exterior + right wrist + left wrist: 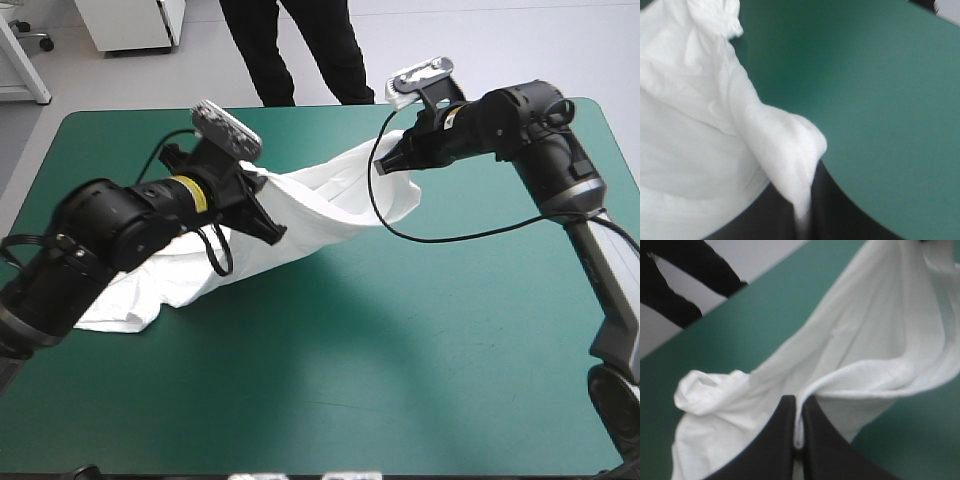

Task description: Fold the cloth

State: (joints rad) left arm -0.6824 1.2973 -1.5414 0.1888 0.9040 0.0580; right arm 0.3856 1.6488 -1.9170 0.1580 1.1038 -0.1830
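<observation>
High view: grips the T-shirt (320,215) in the left gripper (268,228) and the right gripper (386,166), held up between them, low end lying on the teal-green cover (400,350) under the left arm.

Left wrist view: black fingers (780,440) nearly closed, squeezing a white hem between the tips, cloth spreading out ahead.

Right wrist view: nearly closed too, nipping a white fold, more cloth bunched just beside.
</observation>
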